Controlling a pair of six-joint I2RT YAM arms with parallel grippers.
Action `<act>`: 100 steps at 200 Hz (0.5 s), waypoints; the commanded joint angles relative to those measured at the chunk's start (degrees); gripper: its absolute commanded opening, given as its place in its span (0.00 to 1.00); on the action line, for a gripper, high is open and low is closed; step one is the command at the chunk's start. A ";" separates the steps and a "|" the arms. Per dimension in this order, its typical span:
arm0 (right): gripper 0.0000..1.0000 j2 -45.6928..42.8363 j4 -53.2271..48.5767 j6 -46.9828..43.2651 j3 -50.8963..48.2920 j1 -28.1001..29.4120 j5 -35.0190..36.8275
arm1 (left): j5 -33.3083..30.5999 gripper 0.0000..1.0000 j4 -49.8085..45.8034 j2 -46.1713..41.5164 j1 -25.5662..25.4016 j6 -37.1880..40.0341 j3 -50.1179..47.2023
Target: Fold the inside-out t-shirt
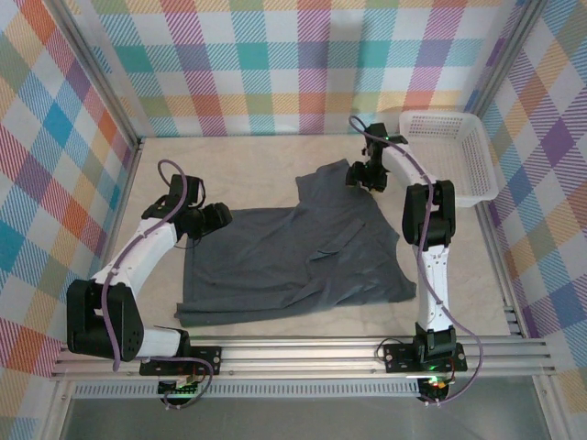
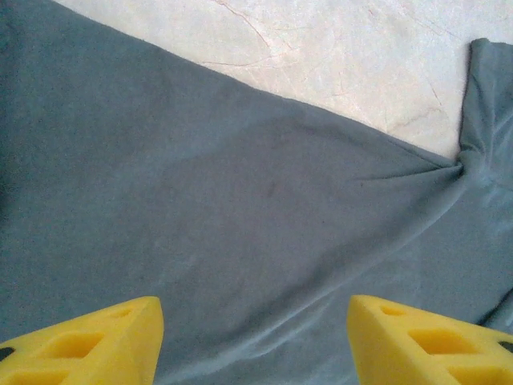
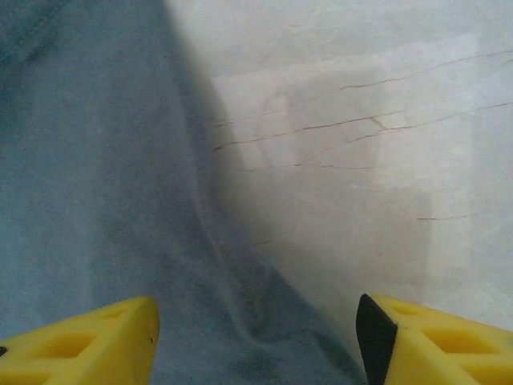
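The inside-out t-shirt (image 1: 293,257) lies spread flat on the table, dark blue-grey, with one sleeve reaching toward the far side. My left gripper (image 1: 225,218) hovers at the shirt's left edge. In the left wrist view, its yellow fingers (image 2: 88,345) stand wide apart over smooth cloth (image 2: 240,200), holding nothing. My right gripper (image 1: 359,174) is at the tip of the far sleeve. Its jaws are open (image 3: 256,353) in the right wrist view, and a wrinkled edge of the cloth (image 3: 120,200) lies below and between them, next to the bare table.
A white mesh basket (image 1: 451,151) stands at the back right, close to the right arm. The table top (image 1: 248,170) is pale marbled stone, walled by checked panels. A metal rail (image 1: 303,353) runs along the near edge.
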 commanded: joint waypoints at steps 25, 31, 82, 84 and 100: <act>0.49 3.22 -2.16 -0.30 2.54 0.27 0.84 | 0.09 0.61 -0.29 1.68 0.19 -0.46 2.10; 0.41 3.75 -2.93 -0.30 3.37 0.27 1.21 | 0.44 0.60 -0.19 2.68 0.82 -1.04 2.74; 0.00 -0.30 -4.90 0.40 5.42 0.27 2.06 | -1.57 0.57 -6.86 18.70 11.92 -8.68 15.55; 0.00 -0.72 -4.71 0.49 5.11 0.27 2.00 | -1.59 0.57 -7.03 19.35 12.38 -8.91 15.95; 0.00 -4.33 -2.08 1.17 0.92 0.27 0.61 | -0.12 0.57 -6.43 24.74 14.91 -9.68 19.39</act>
